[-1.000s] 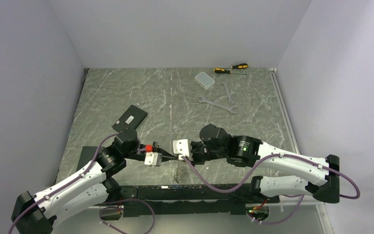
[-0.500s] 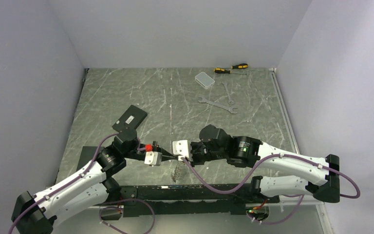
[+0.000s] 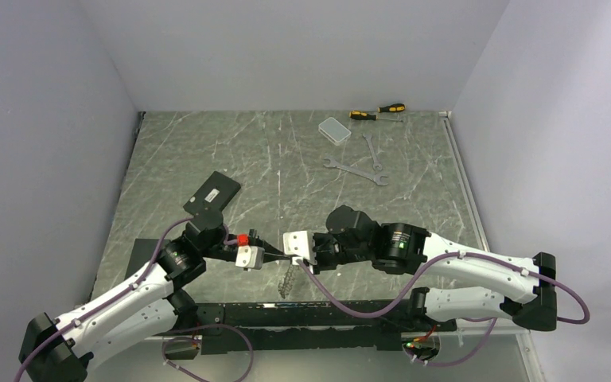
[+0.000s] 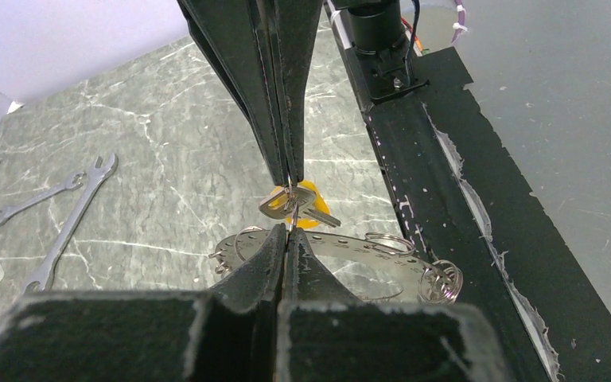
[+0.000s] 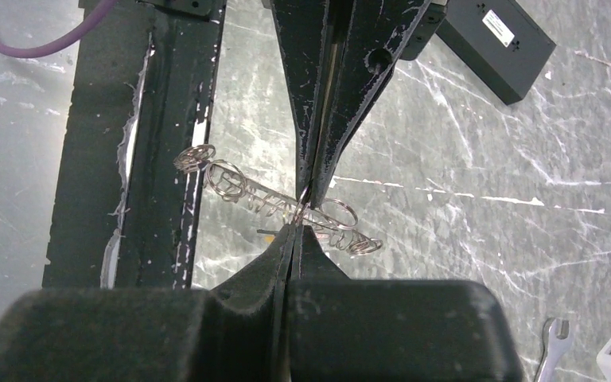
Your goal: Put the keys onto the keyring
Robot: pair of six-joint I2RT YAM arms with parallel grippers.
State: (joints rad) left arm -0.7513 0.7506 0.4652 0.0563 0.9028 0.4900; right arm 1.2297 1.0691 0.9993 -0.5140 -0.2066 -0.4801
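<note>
Two grippers meet tip to tip in the lower middle of the top view, just above the black rail (image 3: pixel 326 309) at the near edge of the table (image 3: pixel 199 147). The left gripper (image 3: pixel 268 255) is closed, and in its wrist view its tips seem to pinch the thin wire of the keyring (image 4: pixel 350 253). The keyring hangs in the air under the meeting point, at the lower centre of the frame, with small silver loops strung along it. The right gripper (image 3: pixel 286 252) is closed too. It enters from the top of the left wrist view and seems to pinch the yellow-headed key (image 4: pixel 309 208), with a silver key (image 4: pixel 273 204) touching beside it.

I judge the step to be threading this key onto the wire. To do it well, the left arm should keep the ring quiet while the right one slides the key's hole along the wire with very small moves. Pulling the tips apart would twist the ring. The hole is hidden behind the fingers, so slow motion is wise, because a slipped key could fall onto the rail.

One clear plastic box (image 3: pixel 334 130) lies in the upper centre-right, near the screwdrivers (image 3: pixel 378 112) and wrenches (image 3: pixel 356 169), well apart from the grippers. What is inside it I cannot tell.
</note>
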